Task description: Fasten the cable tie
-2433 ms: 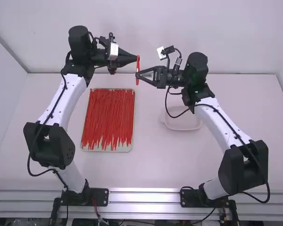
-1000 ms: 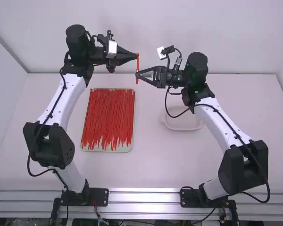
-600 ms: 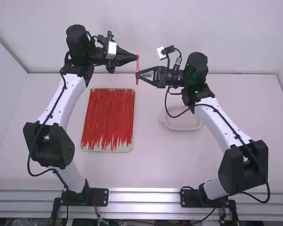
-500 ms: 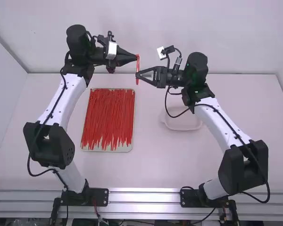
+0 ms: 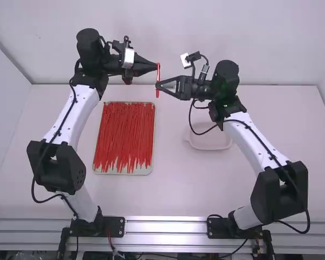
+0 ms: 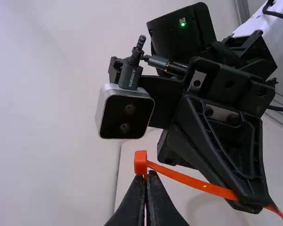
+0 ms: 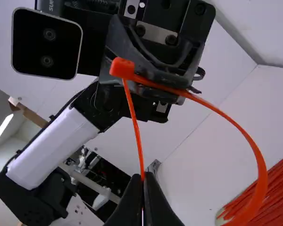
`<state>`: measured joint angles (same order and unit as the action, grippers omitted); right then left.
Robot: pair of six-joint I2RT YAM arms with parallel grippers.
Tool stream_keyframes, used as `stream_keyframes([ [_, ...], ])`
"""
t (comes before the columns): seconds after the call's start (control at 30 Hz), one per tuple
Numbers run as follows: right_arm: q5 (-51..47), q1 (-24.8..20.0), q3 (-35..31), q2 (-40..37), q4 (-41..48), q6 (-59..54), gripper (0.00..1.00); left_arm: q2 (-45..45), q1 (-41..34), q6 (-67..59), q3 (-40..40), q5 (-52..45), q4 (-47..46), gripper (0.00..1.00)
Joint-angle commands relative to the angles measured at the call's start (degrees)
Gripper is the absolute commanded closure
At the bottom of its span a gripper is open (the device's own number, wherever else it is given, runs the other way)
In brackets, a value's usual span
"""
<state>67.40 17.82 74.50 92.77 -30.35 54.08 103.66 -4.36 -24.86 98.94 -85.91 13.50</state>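
Left gripper was pinched shut on the red cable tie right under its square head. Right gripper was pinched shut on the strap lower down. The tie hung in the air between the two tips, high over the far side of the white table. It was beyond the tray of spare red ties and well apart from the white dish.

Change over the last couple of seconds was small. The left gripper had edged up a touch, lifting the head end, then held. The right gripper barely shifted. The tie stayed near upright in the high view, both pinches unchanged.

In the right wrist view the strap bowed out in a long curve past the left gripper; where it ended I could not make out. I could not tell whether the tail was in the head slot, and no closed loop was seen.

Judged: fine lining-up stage, fastening not yet done. The next move likely needs the tail tip steered into the slot. A slip in either pinch would spoil the aim.
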Motion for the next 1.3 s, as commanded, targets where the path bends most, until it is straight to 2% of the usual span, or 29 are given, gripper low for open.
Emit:
stream_keyframes([
  [0.0,-0.42,-0.20,0.13,-0.31,-1.68,3.69,1.00,-0.46,-0.48,-0.02,-0.87,-1.73,0.04,0.98],
  [0.23,-1.09,-0.22,0.13,-0.31,-8.31,10.16,1.00,-0.46,-0.55,0.00,-0.87,-3.85,-1.16,0.98],
  [0.9,-6.03,-1.88,0.09,-0.31,-8.22,12.15,1.00,-0.46,-3.23,-0.85,-0.87,-3.85,-5.88,0.98],
  [1.1,-6.12,-2.73,0.09,-0.28,-8.24,13.44,1.00,-0.46,-5.73,-17.33,-1.18,-3.87,-20.90,0.98],
  [1.27,-5.90,-3.56,0.09,-0.28,-8.17,13.44,1.00,-0.46,-6.25,-24.63,-1.18,-4.04,-28.24,0.98],
])
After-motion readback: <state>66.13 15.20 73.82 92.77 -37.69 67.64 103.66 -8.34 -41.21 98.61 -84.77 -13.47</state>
